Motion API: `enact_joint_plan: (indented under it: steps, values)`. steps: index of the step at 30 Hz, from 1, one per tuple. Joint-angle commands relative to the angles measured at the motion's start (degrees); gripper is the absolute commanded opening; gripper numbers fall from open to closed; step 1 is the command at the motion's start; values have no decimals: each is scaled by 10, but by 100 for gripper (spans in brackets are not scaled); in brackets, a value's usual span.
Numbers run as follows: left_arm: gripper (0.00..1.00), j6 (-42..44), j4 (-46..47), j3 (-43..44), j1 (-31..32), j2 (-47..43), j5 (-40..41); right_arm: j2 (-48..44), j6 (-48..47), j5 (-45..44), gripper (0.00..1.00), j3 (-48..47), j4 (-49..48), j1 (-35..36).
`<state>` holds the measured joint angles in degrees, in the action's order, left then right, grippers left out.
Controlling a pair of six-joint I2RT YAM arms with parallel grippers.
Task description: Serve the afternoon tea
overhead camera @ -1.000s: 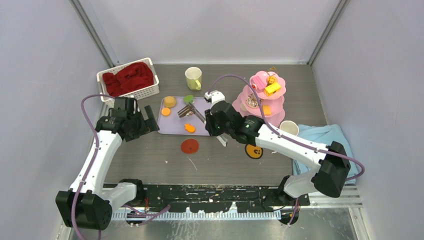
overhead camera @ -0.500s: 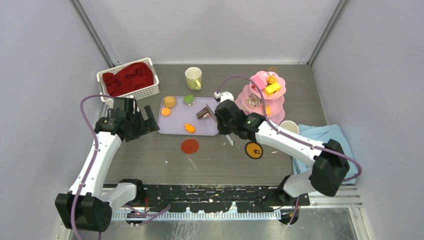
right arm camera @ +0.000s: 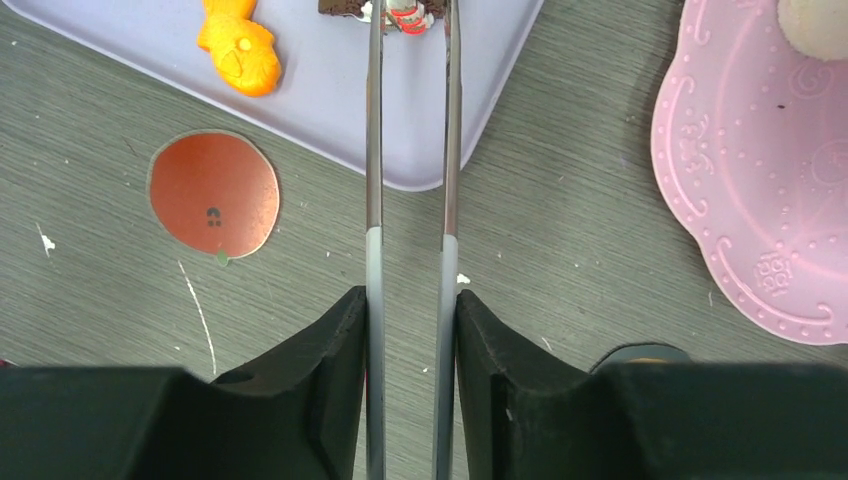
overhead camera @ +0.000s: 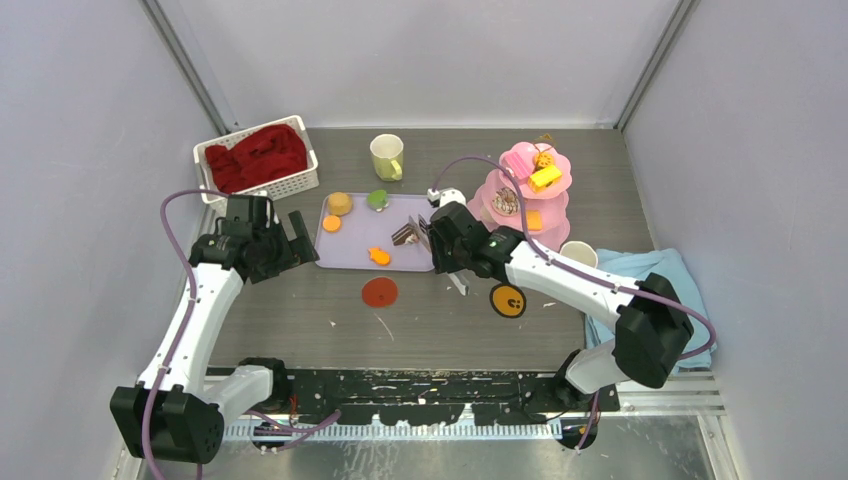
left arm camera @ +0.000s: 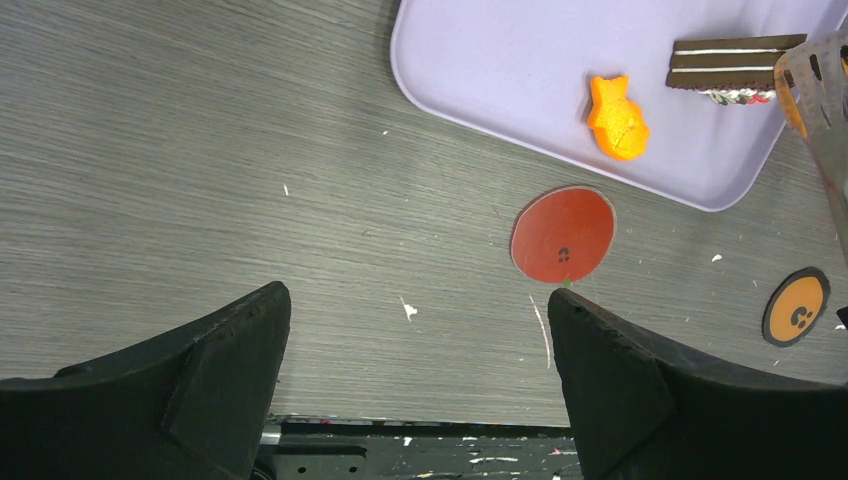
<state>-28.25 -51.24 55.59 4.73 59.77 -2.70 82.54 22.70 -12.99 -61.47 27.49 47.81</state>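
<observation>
Two arms from above: my left gripper hangs wide beside the tray; my right gripper clamps tongs at the cake slice on it. Left wrist: jaws spread over the table. Right wrist: fingers squeeze the tongs, tips at the cake; stand rightward.

Your extras on the grey table
You had a white basket of red cloth at the back left. A lilac tray sat mid-table with metal tongs over its right end, a red disc just in front, an orange disc further right and a blue towel far right.
</observation>
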Motion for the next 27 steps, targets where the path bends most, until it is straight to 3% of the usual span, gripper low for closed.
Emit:
enact_joint_plan:
  steps: [1,8,13,16,19,27]
  values:
    - [100,-1,15,12,-4,0,-8,-5,2,-1,42,-17,-30,-8]
    - [100,-1,18,12,-4,2,-8,7,-3,35,45,-22,-41,-12]
    - [99,1,17,11,-4,2,-7,22,-3,46,41,-24,-49,-12]
    - [100,3,15,10,-4,0,-4,17,-4,44,29,-21,-48,-11]
    - [100,3,16,10,-4,0,-4,0,-3,36,2,-16,-42,-12]
    - [100,2,18,9,-4,2,-7,-66,-3,18,1,1,-14,-12]
